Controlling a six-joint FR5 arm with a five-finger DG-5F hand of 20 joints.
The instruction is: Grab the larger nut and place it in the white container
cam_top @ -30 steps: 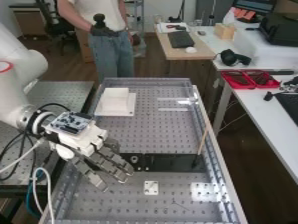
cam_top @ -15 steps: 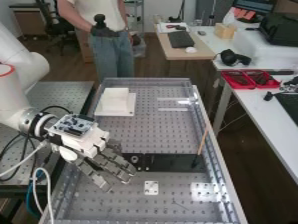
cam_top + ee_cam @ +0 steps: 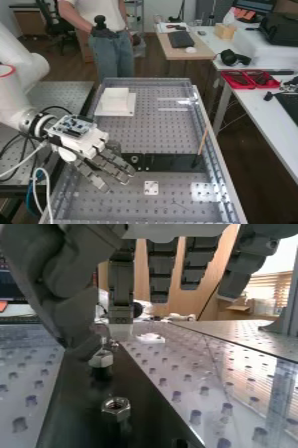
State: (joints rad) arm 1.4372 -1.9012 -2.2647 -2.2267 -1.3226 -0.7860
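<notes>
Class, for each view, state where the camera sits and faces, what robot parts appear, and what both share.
High view: fixed above the near end of the bench, slanting down along it; white arm and hand at left.
Wrist view: on the arm's wrist, looking low along the black plate with two hex nuts; fingers hang from the top edge.
Both share the hand and black plate.

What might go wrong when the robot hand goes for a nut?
The thumb looks very near one nut and might knock it. Another nut sits on the same black bar, so the hand could pick the wrong one. The white box is away from the bar, so a nut might drop on the way.
</notes>
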